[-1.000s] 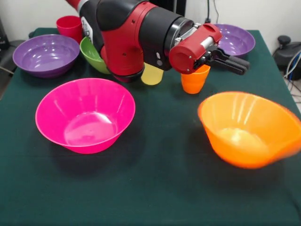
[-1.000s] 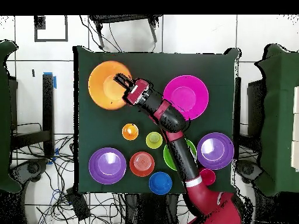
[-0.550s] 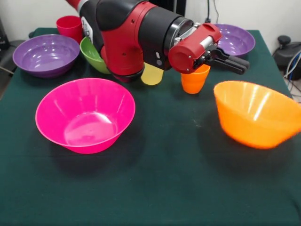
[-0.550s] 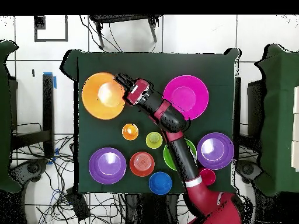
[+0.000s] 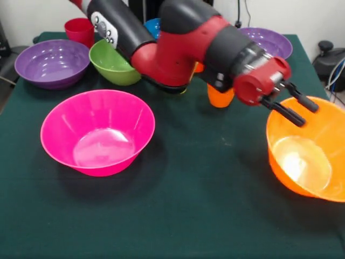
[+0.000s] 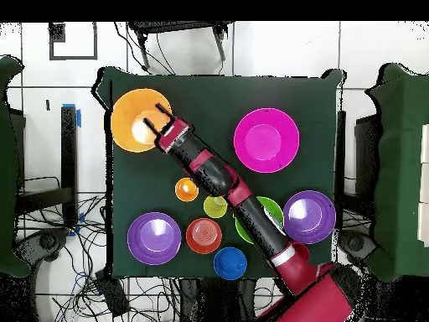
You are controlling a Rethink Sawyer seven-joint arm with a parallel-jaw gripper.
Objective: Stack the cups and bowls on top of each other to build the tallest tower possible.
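Observation:
The large orange bowl (image 5: 304,162) (image 6: 127,124) sits tilted at the table's right edge in the front view. My gripper (image 5: 295,106) (image 6: 152,117) is open, its fingers hanging over the bowl's rim on the arm's side; whether they touch the rim is unclear. The large pink bowl (image 5: 97,132) (image 6: 266,141) stands alone. Behind the arm the orange cup (image 5: 220,98) (image 6: 187,189) shows partly. The yellow cup (image 6: 216,205) sits by the arm. The red cup (image 5: 80,30) stands far back.
Along the robot's side stand two purple bowls (image 5: 52,62) (image 5: 271,44), a green bowl (image 5: 112,62), a blue bowl (image 6: 230,262) and an orange-red bowl (image 6: 204,236). The arm stretches diagonally across the table's middle.
The orange bowl has slid out toward the table's edge and is still tilted. My gripper followed it, dropping lower and swinging right in the front view, which uncovered the green bowl.

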